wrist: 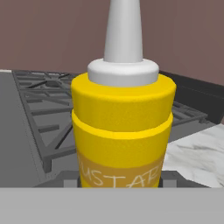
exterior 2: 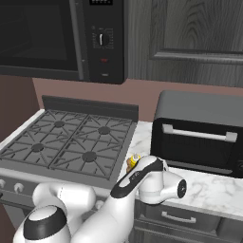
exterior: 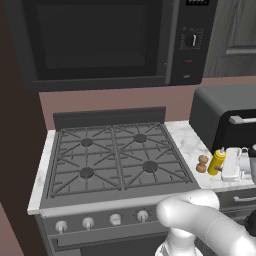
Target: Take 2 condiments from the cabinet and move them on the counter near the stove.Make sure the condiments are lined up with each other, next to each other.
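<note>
1. I see the yellow squeeze bottle standing upright on the marble counter, on the strip between the stove and the black toaster oven, toward the counter's front edge.
2. The gripper comes in from the right of the bottle at counter height. In the hand view the bottle sits close up between the two finger tips, white nozzle pointing up and part of a mustard label readable low on its body.
3. Grip state: the jaws stand partly apart with the bottle body between them. From these views I read it as not yet clamped on the bottle, though the contact points themselves are hidden at the lower edge of the hand view.
4. The brown pepper mill stands upright on the counter just left of the bottle, on the stove side. The two are near each other but apart, roughly level along the counter's front edge.
5. From the right base view the gripper and wrist cover most of the spot; a bit of the bottle shows beside the stove's right edge.
6. The black microwave hangs above the stove; the grey wall cabinet door to its right is shut.
</note>
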